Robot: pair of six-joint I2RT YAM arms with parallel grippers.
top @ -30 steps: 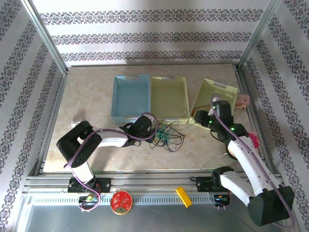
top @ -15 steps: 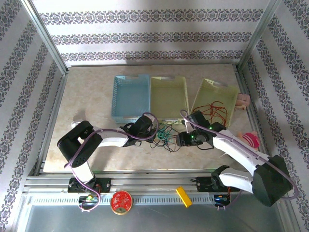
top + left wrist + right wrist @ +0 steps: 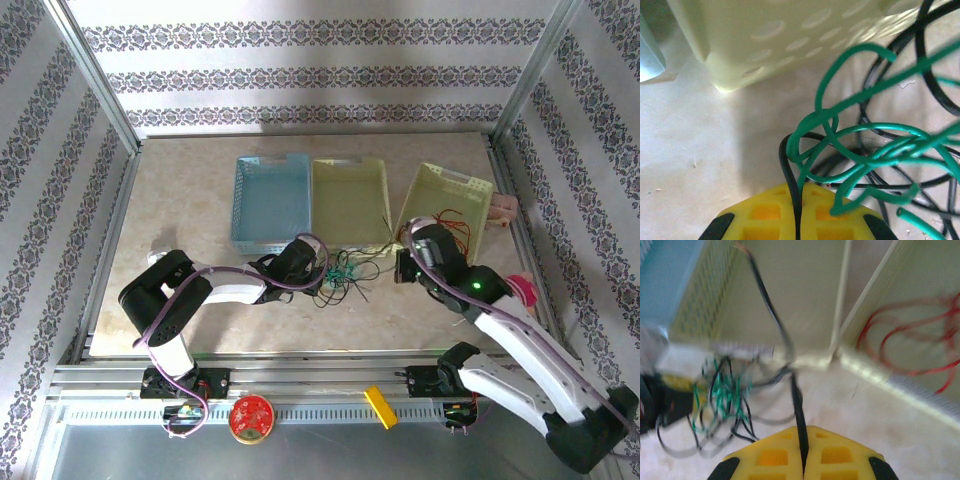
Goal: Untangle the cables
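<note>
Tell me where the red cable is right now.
In the top view, the red cable lies loose inside the rightmost yellow basket, just beyond the right gripper and apart from the green and black clump.

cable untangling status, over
Left gripper shut on thin black wire. Right gripper shut on black strand. Green-black clump between them. Red wire in yellow basket.
</note>
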